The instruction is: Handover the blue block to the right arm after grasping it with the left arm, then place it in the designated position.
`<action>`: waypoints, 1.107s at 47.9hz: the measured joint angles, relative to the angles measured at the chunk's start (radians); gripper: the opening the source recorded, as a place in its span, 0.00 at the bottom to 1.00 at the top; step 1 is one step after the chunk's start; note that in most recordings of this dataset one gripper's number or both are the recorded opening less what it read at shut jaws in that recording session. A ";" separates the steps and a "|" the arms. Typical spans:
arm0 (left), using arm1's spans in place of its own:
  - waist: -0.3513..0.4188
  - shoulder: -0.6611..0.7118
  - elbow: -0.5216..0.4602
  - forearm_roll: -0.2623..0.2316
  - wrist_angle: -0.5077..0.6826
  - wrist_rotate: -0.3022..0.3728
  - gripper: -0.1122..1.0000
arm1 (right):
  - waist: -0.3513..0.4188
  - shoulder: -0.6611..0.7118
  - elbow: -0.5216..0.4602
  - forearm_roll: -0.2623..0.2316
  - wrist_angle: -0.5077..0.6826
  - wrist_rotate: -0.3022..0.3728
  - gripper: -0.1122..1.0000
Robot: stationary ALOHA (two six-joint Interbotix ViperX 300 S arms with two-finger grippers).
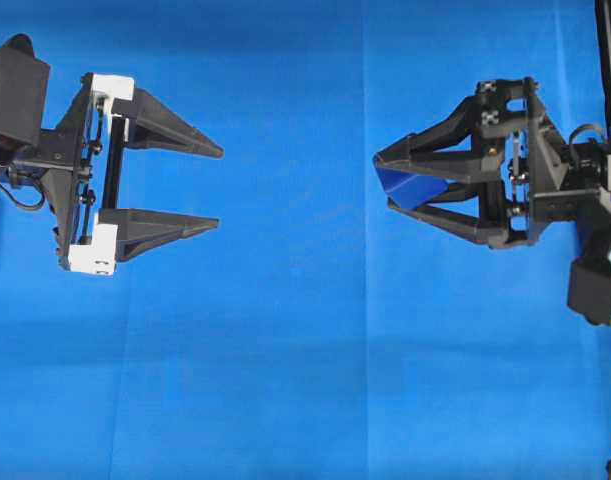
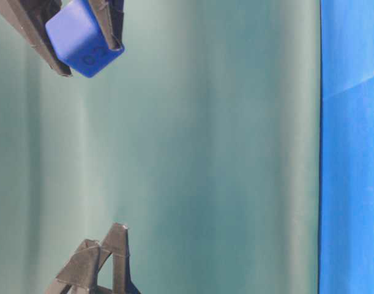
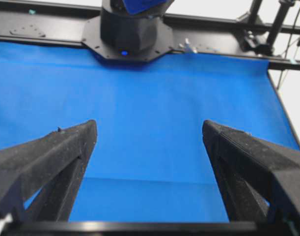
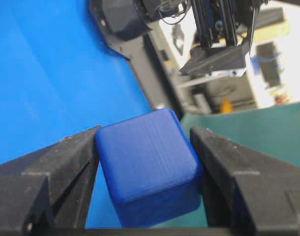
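- We hold the blue block [image 4: 149,162] clamped between the fingers of our right gripper [image 1: 387,181], near their tips.
- Our left gripper [image 1: 221,188] gapes wide, holding nothing, well apart from it.
- Handover looks done; placing on the cloth [image 1: 285,380] below remains.

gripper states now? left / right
Left gripper: open, empty.
Right gripper: shut on the blue block.

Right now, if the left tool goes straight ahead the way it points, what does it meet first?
Probably the right tool holding the blue block; only bare blue cloth lies between. Their heights are unclear, so it might pass.
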 measured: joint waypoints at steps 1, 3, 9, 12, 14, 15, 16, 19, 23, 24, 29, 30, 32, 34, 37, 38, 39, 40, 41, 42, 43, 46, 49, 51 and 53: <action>0.000 -0.002 0.000 0.002 0.000 0.000 0.92 | 0.000 -0.005 0.000 0.012 0.000 0.014 0.51; -0.002 -0.002 0.000 0.000 0.000 0.002 0.92 | 0.000 -0.009 0.000 0.034 0.000 0.048 0.51; -0.002 0.000 0.000 0.002 -0.002 0.002 0.92 | -0.002 -0.029 0.005 0.087 0.005 0.161 0.50; -0.002 -0.002 0.000 0.002 0.000 0.002 0.92 | 0.000 -0.040 0.009 0.115 0.006 0.241 0.50; -0.002 -0.002 0.000 0.000 0.000 0.000 0.92 | 0.000 -0.046 0.009 0.130 0.006 0.296 0.50; -0.002 -0.002 0.000 0.000 -0.002 0.000 0.92 | 0.000 -0.048 0.009 0.137 0.006 0.321 0.50; -0.002 -0.002 0.000 0.002 -0.002 0.002 0.92 | -0.002 -0.051 0.009 0.141 0.006 0.347 0.50; -0.002 0.000 0.000 0.002 0.000 0.002 0.92 | 0.000 -0.057 0.009 0.153 0.014 0.439 0.50; -0.002 0.000 0.000 0.002 0.000 0.002 0.92 | 0.000 -0.061 0.011 0.155 0.034 0.537 0.50; -0.002 0.000 0.000 0.002 -0.002 0.000 0.92 | 0.000 -0.061 0.012 0.155 0.038 0.555 0.50; -0.002 -0.002 0.000 0.002 0.000 0.000 0.92 | 0.000 -0.061 0.011 0.156 0.066 0.683 0.50; -0.002 0.000 0.000 0.002 0.000 0.000 0.92 | 0.000 -0.061 0.012 0.156 0.071 0.703 0.50; -0.002 0.000 0.000 0.002 0.000 0.002 0.92 | 0.000 -0.061 0.012 0.156 0.084 0.732 0.50; -0.002 0.000 0.000 0.002 0.000 0.002 0.92 | 0.000 -0.061 0.011 0.156 0.097 0.764 0.49; -0.002 0.000 0.000 0.002 0.000 0.002 0.92 | -0.002 -0.061 0.011 0.156 0.112 0.805 0.49; -0.002 0.000 0.000 0.000 0.000 0.000 0.92 | 0.000 -0.061 0.011 0.156 0.115 0.811 0.49; -0.002 0.000 0.000 0.002 0.000 0.002 0.92 | 0.000 -0.061 0.012 0.156 0.118 0.818 0.49; -0.002 0.000 0.000 0.002 0.000 0.002 0.92 | 0.000 -0.061 0.012 0.156 0.118 0.822 0.49; -0.002 0.000 0.000 0.002 0.000 0.002 0.92 | 0.000 -0.061 0.012 0.156 0.120 0.825 0.49; -0.002 -0.002 0.000 0.002 -0.002 0.000 0.92 | 0.000 -0.061 0.012 0.156 0.121 0.827 0.49; -0.002 0.000 0.000 0.002 0.000 0.002 0.92 | 0.000 -0.061 0.012 0.156 0.123 0.828 0.49; -0.002 0.000 0.000 0.002 0.000 0.002 0.92 | 0.000 -0.061 0.012 0.156 0.127 0.827 0.49; -0.002 0.000 0.000 0.002 0.000 0.002 0.92 | 0.000 -0.061 0.012 0.156 0.129 0.828 0.49; -0.002 0.000 0.000 0.000 0.000 0.002 0.92 | 0.000 -0.061 0.012 0.156 0.129 0.828 0.49; -0.003 0.000 0.000 0.002 -0.002 0.002 0.92 | 0.000 -0.063 0.012 0.156 0.129 0.827 0.49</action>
